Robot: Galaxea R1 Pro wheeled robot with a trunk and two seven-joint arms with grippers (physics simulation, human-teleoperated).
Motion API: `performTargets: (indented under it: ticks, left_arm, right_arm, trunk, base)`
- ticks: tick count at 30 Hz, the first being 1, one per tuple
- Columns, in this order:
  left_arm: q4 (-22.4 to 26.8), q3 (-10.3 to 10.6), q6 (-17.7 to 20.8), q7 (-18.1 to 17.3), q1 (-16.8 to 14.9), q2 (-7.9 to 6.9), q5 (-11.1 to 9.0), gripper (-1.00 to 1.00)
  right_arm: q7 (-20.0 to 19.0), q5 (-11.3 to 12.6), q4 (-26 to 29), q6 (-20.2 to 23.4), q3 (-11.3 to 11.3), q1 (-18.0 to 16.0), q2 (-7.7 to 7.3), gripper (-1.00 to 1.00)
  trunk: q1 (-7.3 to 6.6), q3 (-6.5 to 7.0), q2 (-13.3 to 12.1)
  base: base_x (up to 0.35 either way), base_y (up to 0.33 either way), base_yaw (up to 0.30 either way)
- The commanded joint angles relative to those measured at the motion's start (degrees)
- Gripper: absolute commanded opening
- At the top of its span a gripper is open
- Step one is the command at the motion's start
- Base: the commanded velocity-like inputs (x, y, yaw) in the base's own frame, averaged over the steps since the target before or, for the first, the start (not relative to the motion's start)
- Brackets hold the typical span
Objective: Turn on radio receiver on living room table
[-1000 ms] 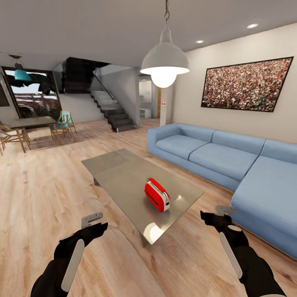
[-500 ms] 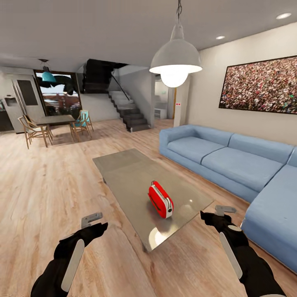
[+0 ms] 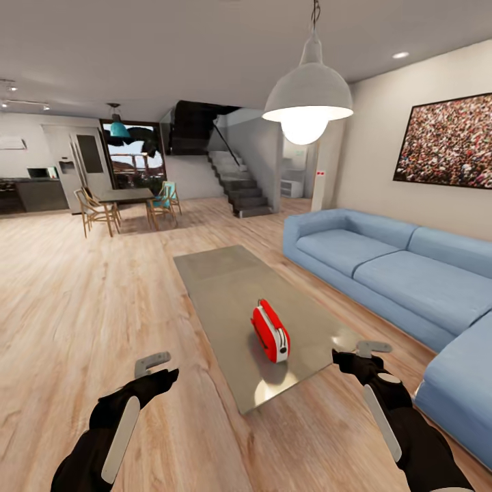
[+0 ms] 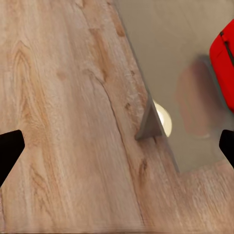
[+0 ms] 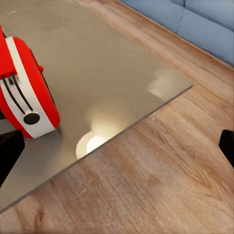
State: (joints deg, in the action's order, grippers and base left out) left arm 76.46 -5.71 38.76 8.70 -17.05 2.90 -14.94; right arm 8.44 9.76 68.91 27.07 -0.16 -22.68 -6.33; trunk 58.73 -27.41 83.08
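The radio receiver (image 3: 270, 331) is a glossy red box with a white band, standing near the close end of the low grey table (image 3: 219, 280). Both arms are held low in front of me, short of the table. My left gripper (image 3: 156, 365) hovers over the wood floor beside the table's near left corner, open and empty. My right gripper (image 3: 362, 354) is by the near right corner, open and empty. The left wrist view catches the radio's red edge (image 4: 223, 56) and the table corner (image 4: 195, 146). In the right wrist view the radio's white end panel (image 5: 27, 92) stands on the table (image 5: 112, 58).
A long blue sofa (image 3: 383, 263) runs along the right of the table. A white pendant lamp (image 3: 307, 102) hangs above it. Wood floor (image 3: 82, 301) spreads wide on the left. Far back are a dining table with chairs (image 3: 126, 199), a staircase (image 3: 240, 184) and a kitchen counter (image 3: 27, 195).
The camera has swung left and moved a little closer: room, sofa and table have slid right in the picture, and the kitchen has come into sight. Both arms hold the same pose.
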Motion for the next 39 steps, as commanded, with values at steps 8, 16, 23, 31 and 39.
performTargets:
  ticks: [8, 16, 23, 31, 39]
  left_arm:
    - [0.0, 0.0, 0.0, 0.1, 0.0, 0.0, 0.0, 1.0]
    - [0.0, 0.0, 0.0, 0.1, 0.0, 0.0, 0.1, 1.0]
    - [0.0, 0.0, 0.0, 0.1, 0.0, 0.07, 0.1, 1.0]
    - [0.0, -0.1, -1.0, 0.1, 0.0, 0.09, 0.1, 1.0]
    - [0.0, -0.1, -1.6, 0.1, 0.0, 0.09, 0.1, 1.0]
  right_arm:
    - [0.0, 0.0, 0.0, 0.0, 0.0, 0.0, 0.0, 1.0]
    - [0.0, 0.0, 0.0, -0.1, 0.0, 0.0, 0.0, 1.0]
    - [0.0, 0.0, 0.0, -0.1, -0.1, 0.0, 0.0, 1.0]
    - [0.0, 0.0, 0.0, -0.1, -0.1, 0.0, 0.0, 1.0]
    - [0.0, 0.0, 0.0, -0.1, -0.1, 0.0, 0.0, 1.0]
  trunk:
    - [0.0, 0.0, 0.0]
    - [0.0, 0.0, 0.0]
    - [0.0, 0.0, 0.0]
    - [0.0, 0.0, 0.0]
    - [0.0, 0.0, 0.0]
  base:
    - [-0.162, -0.297, 0.26]
    - [-0.072, -0.324, 0.26]
    - [-0.006, -0.33, 0.26]
    - [0.0, -0.333, 0.26]
    - [0.0, -0.334, 0.26]
